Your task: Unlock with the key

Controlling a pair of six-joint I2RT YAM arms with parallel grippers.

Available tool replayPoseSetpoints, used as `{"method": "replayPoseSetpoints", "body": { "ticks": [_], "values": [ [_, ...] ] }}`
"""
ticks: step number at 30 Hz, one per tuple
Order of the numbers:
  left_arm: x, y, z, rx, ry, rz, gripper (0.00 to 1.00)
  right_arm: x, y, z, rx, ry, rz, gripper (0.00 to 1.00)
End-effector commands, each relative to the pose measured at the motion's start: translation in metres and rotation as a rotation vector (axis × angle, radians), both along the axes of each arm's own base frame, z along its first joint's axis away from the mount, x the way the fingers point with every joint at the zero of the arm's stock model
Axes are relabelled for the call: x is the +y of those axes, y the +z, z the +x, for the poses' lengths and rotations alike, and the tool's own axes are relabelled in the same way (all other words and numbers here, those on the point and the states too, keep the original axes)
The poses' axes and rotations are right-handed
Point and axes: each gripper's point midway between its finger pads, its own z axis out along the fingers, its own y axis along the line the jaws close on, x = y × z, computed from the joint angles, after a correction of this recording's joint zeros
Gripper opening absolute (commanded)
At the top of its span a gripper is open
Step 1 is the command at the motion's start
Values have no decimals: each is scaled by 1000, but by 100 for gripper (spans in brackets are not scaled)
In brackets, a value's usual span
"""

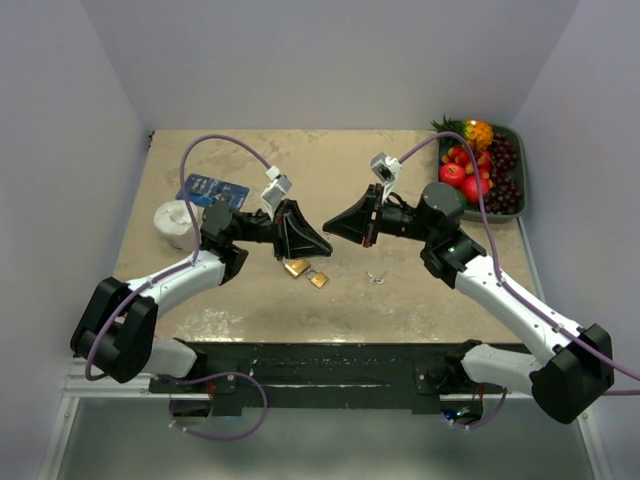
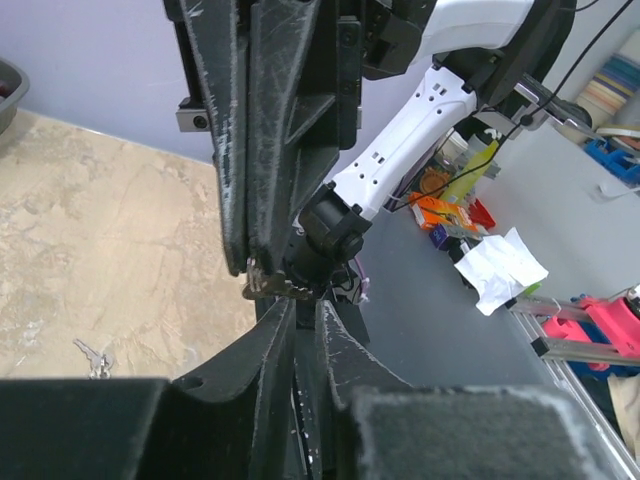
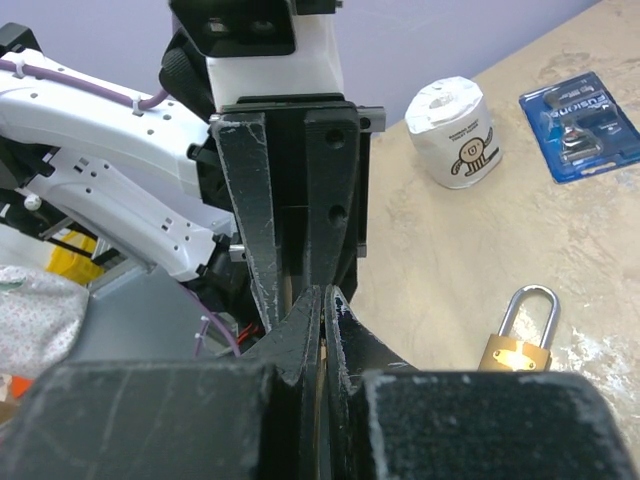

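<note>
My right gripper is shut, with a small key pinched between its fingers. In the left wrist view the small toothed key sticks out sideways at that gripper's tips. My left gripper faces it tip to tip above the table, its fingers a narrow gap apart and just under the key. A brass padlock with its shackle closed lies on the table below the grippers. A second small brass piece lies beside it.
A spare key ring lies on the table right of the padlock. A white tissue roll and a blue blister pack sit at the left. A tray of fruit stands at the far right.
</note>
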Motion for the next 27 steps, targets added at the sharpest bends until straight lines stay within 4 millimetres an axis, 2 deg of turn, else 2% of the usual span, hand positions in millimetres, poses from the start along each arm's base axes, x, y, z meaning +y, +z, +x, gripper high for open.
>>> {"method": "replayPoseSetpoints", "body": {
  "ticks": [1, 2, 8, 11, 13, 14, 16, 17, 19, 23, 27],
  "values": [
    [-3, 1, 3, -18, 5, -13, 25, -4, 16, -6, -63, -5, 22, 0],
    [-3, 0, 4, -16, 3, -10, 34, -5, 19, -7, -68, -5, 26, 0],
    [-3, -2, 2, -22, -7, -5, 73, -6, 25, -8, -77, -14, 37, 0],
    [-3, -4, 6, -25, 10, 11, 83, -8, 28, -5, -75, -45, 38, 0],
    [-5, -4, 15, -87, 69, 15, 85, -10, 28, -4, -73, -57, 35, 0],
    [-6, -11, 20, -47, 93, 64, 86, -11, 28, -2, -72, -68, 33, 0],
    [-5, -9, 36, -145, 194, 86, 87, -12, 27, 0, -61, -88, 26, 0],
    [-4, -15, 39, -125, 222, 129, 87, -12, 28, 1, -61, -91, 26, 0],
    [0, -9, 46, -190, 296, 132, 88, -12, 28, 1, -61, -93, 27, 0],
    [4, 1, 45, -226, 336, 85, 89, -11, 30, -1, -60, -78, 36, 0],
    [1, 5, 35, -218, 284, 44, 89, -10, 31, -1, -62, -73, 40, 0]
  ]
}}
